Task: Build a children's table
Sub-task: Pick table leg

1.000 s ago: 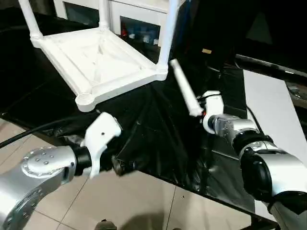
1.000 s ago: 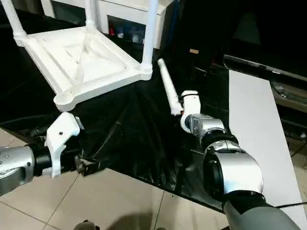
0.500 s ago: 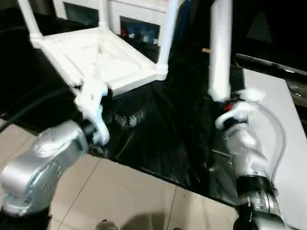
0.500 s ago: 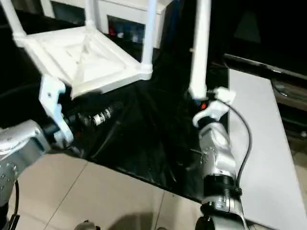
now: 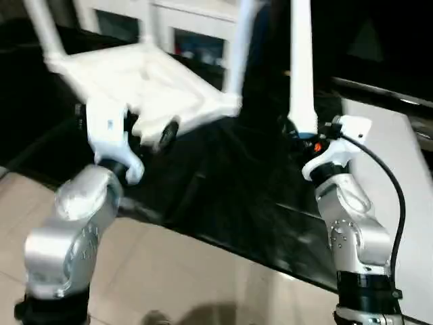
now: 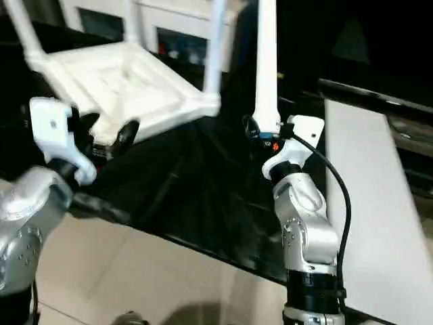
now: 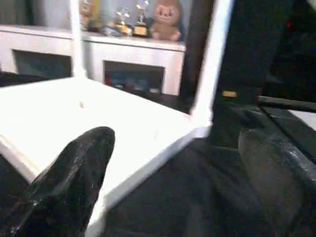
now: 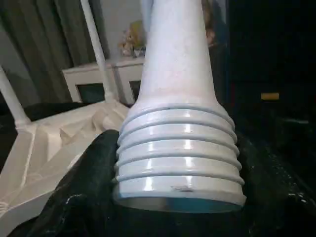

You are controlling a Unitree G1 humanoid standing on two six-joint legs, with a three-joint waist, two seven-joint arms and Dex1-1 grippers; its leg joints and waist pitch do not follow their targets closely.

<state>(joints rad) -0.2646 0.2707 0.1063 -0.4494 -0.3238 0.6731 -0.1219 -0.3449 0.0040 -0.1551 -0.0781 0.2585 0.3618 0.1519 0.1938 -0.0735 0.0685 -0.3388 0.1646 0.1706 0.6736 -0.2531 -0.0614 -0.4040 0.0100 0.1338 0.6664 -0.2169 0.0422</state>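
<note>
**Presently: fourth leg raised upright, one socket open**

Item 1. Left gripper (image 5: 145, 132): black fingers (image 7: 74, 173) spread wide, holding nothing. A second before, it hung low off the near edge of the black-draped work surface (image 5: 223, 196); it had since swung up to the near rim of the tabletop (image 5: 145, 81). The tabletop lay ribbed side up just beyond the fingertips, near but, as far as could be seen, not touching them. The empty near-corner socket was hidden behind this gripper.

Item 2. Fitted legs: three, standing in the other corner sockets, the nearest of them (image 5: 238, 51) beyond and to the right of the left gripper.

Item 3. Right gripper (image 5: 304, 132): fingers clamped on the threaded end of the loose leg (image 5: 301, 68). A second before, that leg slanted low over the cloth; it had since been tipped up so that it rose upright from the fingers, narrow end uppermost, threads (image 8: 177, 158) at the grip.

Assessment: three legs on, one in hand. The leg stood well to the right of the tabletop; it probably had to be carried across to the open socket, with the left gripper placed to steady the top.
</note>
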